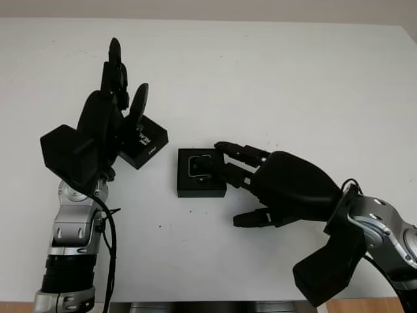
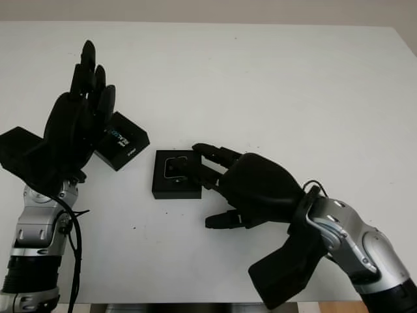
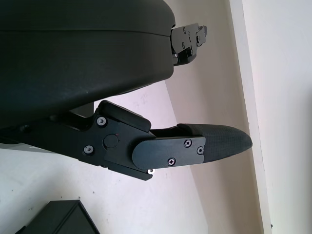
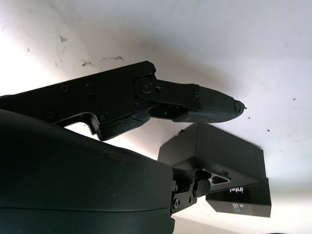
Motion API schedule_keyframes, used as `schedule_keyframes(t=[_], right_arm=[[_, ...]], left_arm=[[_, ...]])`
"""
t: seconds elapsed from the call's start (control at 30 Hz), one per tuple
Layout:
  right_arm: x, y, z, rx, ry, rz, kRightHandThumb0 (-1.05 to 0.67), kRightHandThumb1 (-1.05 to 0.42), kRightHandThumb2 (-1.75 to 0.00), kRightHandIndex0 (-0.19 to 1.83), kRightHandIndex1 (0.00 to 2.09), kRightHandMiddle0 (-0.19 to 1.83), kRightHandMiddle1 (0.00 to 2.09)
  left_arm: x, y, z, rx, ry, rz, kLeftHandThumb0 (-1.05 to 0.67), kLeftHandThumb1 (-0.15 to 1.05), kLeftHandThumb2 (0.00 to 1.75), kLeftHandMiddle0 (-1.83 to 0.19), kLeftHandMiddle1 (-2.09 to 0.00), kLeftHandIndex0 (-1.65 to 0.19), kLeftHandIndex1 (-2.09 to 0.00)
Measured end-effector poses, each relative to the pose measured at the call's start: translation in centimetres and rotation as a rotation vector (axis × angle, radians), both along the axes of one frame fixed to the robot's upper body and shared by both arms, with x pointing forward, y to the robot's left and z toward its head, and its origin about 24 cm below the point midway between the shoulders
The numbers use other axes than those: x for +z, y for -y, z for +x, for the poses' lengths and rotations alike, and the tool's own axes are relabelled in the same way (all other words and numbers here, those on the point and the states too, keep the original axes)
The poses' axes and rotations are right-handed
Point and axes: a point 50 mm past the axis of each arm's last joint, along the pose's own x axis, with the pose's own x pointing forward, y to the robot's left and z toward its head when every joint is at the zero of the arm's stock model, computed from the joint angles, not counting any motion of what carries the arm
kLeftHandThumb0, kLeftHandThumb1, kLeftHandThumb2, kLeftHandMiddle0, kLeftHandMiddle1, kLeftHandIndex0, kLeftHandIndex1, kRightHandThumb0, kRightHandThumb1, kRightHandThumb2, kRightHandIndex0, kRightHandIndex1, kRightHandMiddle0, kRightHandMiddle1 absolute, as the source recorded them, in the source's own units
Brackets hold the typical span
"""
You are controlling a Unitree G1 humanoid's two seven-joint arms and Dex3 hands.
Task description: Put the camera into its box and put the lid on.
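White bench (image 1: 293, 85) fills the scene, pale wall along its far edge. Two black box parts are on it, and one camera.

At the left, the left hand (image 1: 107, 114) stands raised with fingers pointing away from the robot, uncurled and holding nothing. Just beside it on its right is the lid (image 1: 144, 142), a black piece with white and blue lettering, turned at an angle to the bench edge; whether the fingers touch it cannot be told.

Near the middle lies the box (image 1: 201, 173), an open black tray flat on the bench, apart from the lid. One camera (image 1: 197, 166), small and dark with a pale outline, sits inside it.

At the right, the right hand (image 1: 260, 179) reaches in low from the lower right. Its upper fingers (image 1: 242, 153) extend over the right edge of the box, above the camera, while a lower finger points left below the box. It grips nothing and is not curled.
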Motion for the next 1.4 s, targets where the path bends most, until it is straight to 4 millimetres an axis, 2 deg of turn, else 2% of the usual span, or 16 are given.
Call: schedule_keyframes(t=[0.37, 0.53, 0.6, 0.73, 0.93, 1.2, 1.3, 1.4], right_arm=[[-0.1, 0.0, -0.2, -0.008, 0.007, -0.007, -0.82, -1.05, -0.49, 0.0, 0.04, 0.39, 0.22], [-0.1, -0.1, -0.1, -0.019, 0.002, 0.019, -0.82, -1.05, -0.5, -0.03, 0.04, 0.26, 0.16], [0.0, -0.1, 0.1, -0.03, 0.009, 0.133, -0.79, -1.05, -0.51, 0.02, 0.07, 0.18, 0.11], [1.2, 0.1, 0.6, -0.067, 0.045, 0.421, -0.75, -1.05, -0.54, 0.08, 0.09, 0.17, 0.1], [3.2, 0.2, 2.6, -0.168, 0.022, 0.768, -0.75, -1.05, -0.53, 0.14, 0.11, 0.17, 0.11], [4.4, 1.0, 4.4, -0.326, -0.038, 0.917, -0.78, -1.05, -0.57, 0.15, 0.11, 0.16, 0.12], [4.4, 1.2, 4.7, -0.355, -0.056, 0.94, -0.77, -1.05, -0.58, 0.16, 0.1, 0.17, 0.12], [4.5, 1.3, 5.2, -0.372, -0.1, 1.001, -0.74, -1.05, -0.59, 0.18, 0.11, 0.17, 0.12]], left_arm=[[0.0, -0.1, -0.2, 0.0, -0.006, -0.009, -0.78, 1.05, 0.5, 0.19, 0.0, 0.19, 0.0], [0.1, -0.3, -0.2, 0.0, -0.006, -0.003, -0.78, 1.05, 0.49, 0.19, 0.0, 0.19, 0.0], [0.2, -0.4, -0.3, -0.003, -0.004, -0.004, -0.77, 1.05, 0.47, 0.19, 0.0, 0.19, 0.0], [0.5, -0.9, -0.2, 0.007, 0.021, 0.021, -0.76, 1.05, 0.5, 0.19, 0.0, 0.19, 0.0], [2.5, -1.8, 0.2, 0.008, 0.073, 0.155, -0.81, 1.05, 0.47, 0.19, 0.0, 0.19, 0.0], [4.6, -4.2, 0.3, -0.044, 0.031, 0.423, -0.86, 1.05, 0.43, 0.19, 0.0, 0.19, 0.0], [5.0, -4.9, 0.5, -0.104, -0.028, 0.514, -0.91, 1.05, 0.26, 0.19, 0.0, 0.19, 0.0], [6.1, -5.3, 1.1, -0.187, -0.119, 0.648, -0.93, 0.98, 0.1, 0.19, 0.0, 0.19, 0.0]])
